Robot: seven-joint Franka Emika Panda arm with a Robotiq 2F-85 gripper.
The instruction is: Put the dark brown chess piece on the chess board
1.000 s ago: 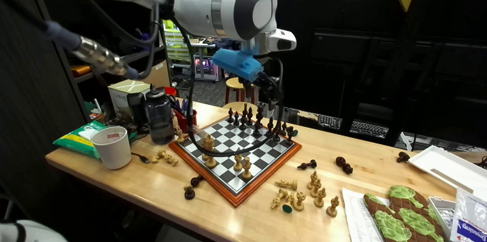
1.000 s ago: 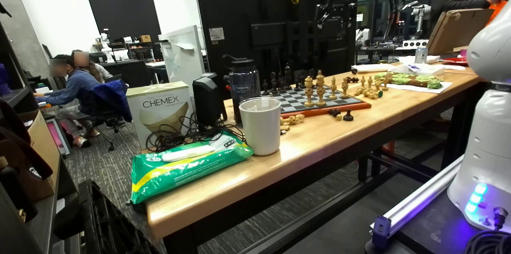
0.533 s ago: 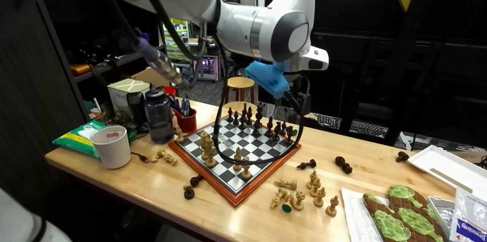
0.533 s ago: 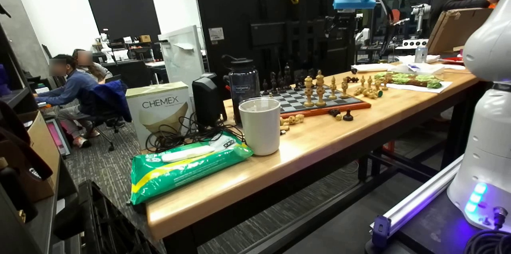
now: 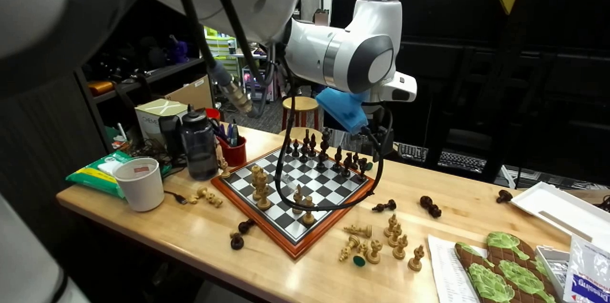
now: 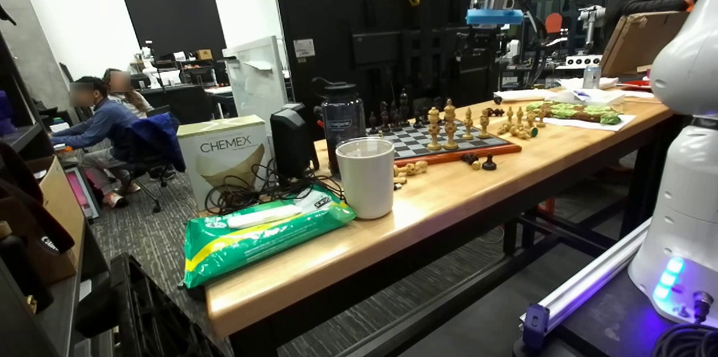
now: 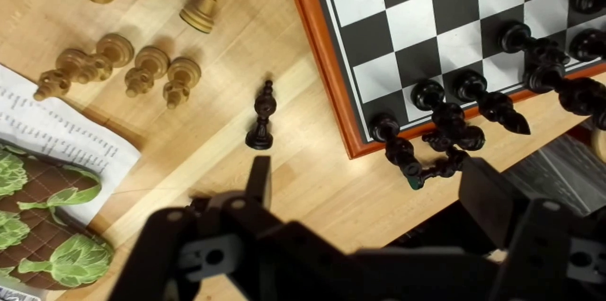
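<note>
Gripper [image 7: 369, 180] spread, empty; likely dark brown chess piece [image 7: 265, 106] (one of several) lies farther in from far edge of table [image 7: 312, 197], near corner of chess board [image 7: 330, 69], long axis roughly across closing line.

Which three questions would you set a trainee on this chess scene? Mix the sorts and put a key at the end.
1. Multiple choice: in the wrist view, how does the dark brown wooden chess piece between the upright pale tan wooden pieces and the large square checkered chess board rest?
a) upright on the light wooden table
b) on its side on the table
c) on its side on the board
2. True or false: the black two-fingered gripper is open and holds no piece.
3. Short answer: what lies partly under the brown quilted mitt with green leafy print?

Key: 1. b; 2. true; 3. a white sheet of printed paper.
</note>
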